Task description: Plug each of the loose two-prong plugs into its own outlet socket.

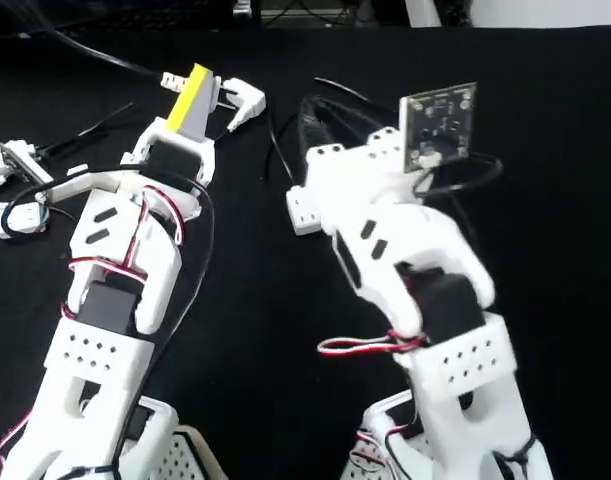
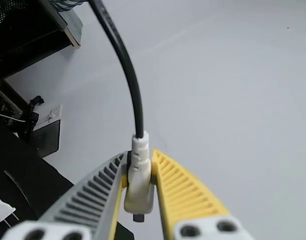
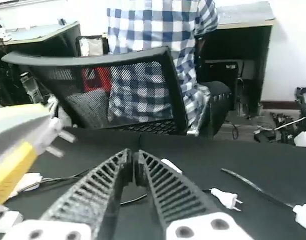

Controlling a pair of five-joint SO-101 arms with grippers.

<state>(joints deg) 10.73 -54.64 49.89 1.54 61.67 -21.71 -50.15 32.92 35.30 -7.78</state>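
My left gripper (image 2: 139,175) is shut on a white two-prong plug (image 2: 138,180) whose black cable (image 2: 127,70) runs up and away. In the high view that plug (image 1: 240,100) is raised over the far side of the black table, prongs pointing right. In the right wrist view its prongs (image 3: 62,141) also show. My right gripper (image 3: 135,167) is shut, with its dark ribbed fingers touching. A white outlet block (image 1: 305,212) lies beside the right arm. Loose white plugs (image 3: 227,198) lie on the table beyond.
More white plugs and sockets (image 1: 15,190) with thin wires sit at the table's left edge. A small white plug (image 2: 3,209) lies on the black cloth. Black cable loops (image 1: 310,120) lie between the arms. An office chair (image 3: 117,85) stands behind the table.
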